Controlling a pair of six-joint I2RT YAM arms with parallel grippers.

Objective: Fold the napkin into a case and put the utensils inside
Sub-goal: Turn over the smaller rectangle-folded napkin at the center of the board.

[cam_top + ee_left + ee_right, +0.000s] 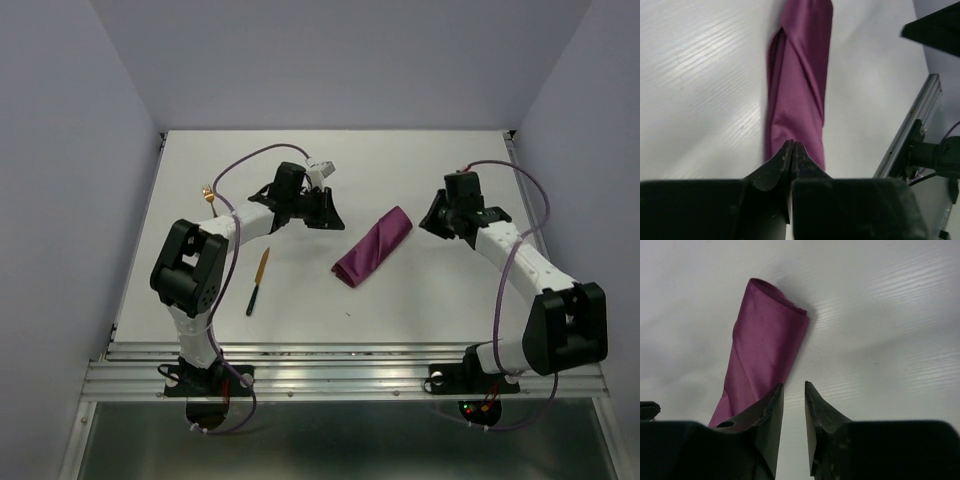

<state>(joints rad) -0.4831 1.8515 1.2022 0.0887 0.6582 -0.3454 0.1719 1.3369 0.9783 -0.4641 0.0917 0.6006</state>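
The napkin (pixel 372 246) lies mid-table, folded into a narrow plum-purple case that slants from lower left to upper right. My left gripper (pixel 331 216) hovers just left of it, apart from the cloth. Its jaws (pixel 792 145) are shut tip to tip with nothing between them, and the case (pixel 800 75) stretches away beyond them. My right gripper (pixel 433 222) sits off the case's upper right end. In its wrist view, the right gripper (pixel 794 386) is open by a narrow gap over bare table, with the case (pixel 765 350) to its left. A knife (pixel 258 281) with a black handle lies left of the case. A gold utensil end (pixel 207 195) peeks out beside the left arm.
White walls close in the table (pixel 430 300) at the back and both sides. An aluminium rail (pixel 340 365) runs along the near edge by the arm bases, and the rail (pixel 912 125) also shows in the left wrist view.
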